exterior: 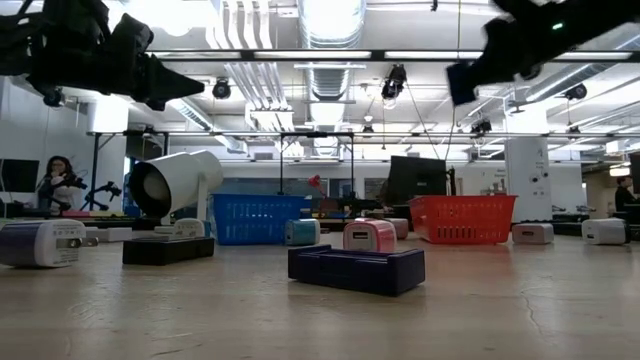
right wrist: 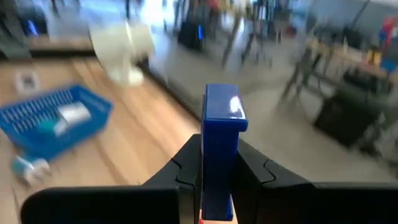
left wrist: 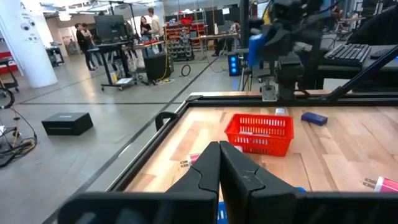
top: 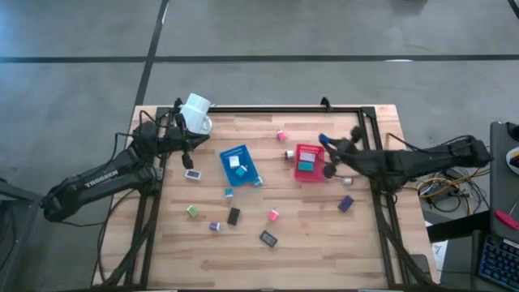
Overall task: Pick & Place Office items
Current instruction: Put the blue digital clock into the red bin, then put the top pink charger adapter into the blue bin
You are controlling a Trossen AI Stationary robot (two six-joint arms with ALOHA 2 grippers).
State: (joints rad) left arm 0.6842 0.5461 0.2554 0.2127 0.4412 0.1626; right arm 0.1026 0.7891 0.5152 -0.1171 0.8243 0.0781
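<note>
- Wooden slats make up your work surface (top: 308,243), framed by a black rail, with a busy workshop beyond it.
- Your right claw (right wrist: 219,163) is clamped on a blue block (right wrist: 222,134), held upright and lifted above the table.
- Directly under that claw sits the red basket (top: 307,162); farther out ahead of it lies the blue basket (right wrist: 46,118), with the white mug (right wrist: 123,46) beyond.
- Your left claw (left wrist: 219,163) has its fingers pressed together on nothing, hovering by the mug corner of the table.
- Ahead of the left claw you can see the red basket and, past it, the right arm with the blue block.
- Judging by its look, the block is light, rigid and smooth-sided, so it may slip; hold it across its flat faces, as you do now.
- Loose pieces such as the pink block (top: 273,215) and purple block (top: 345,203) lie on the wood on the near side of the right claw.
</note>
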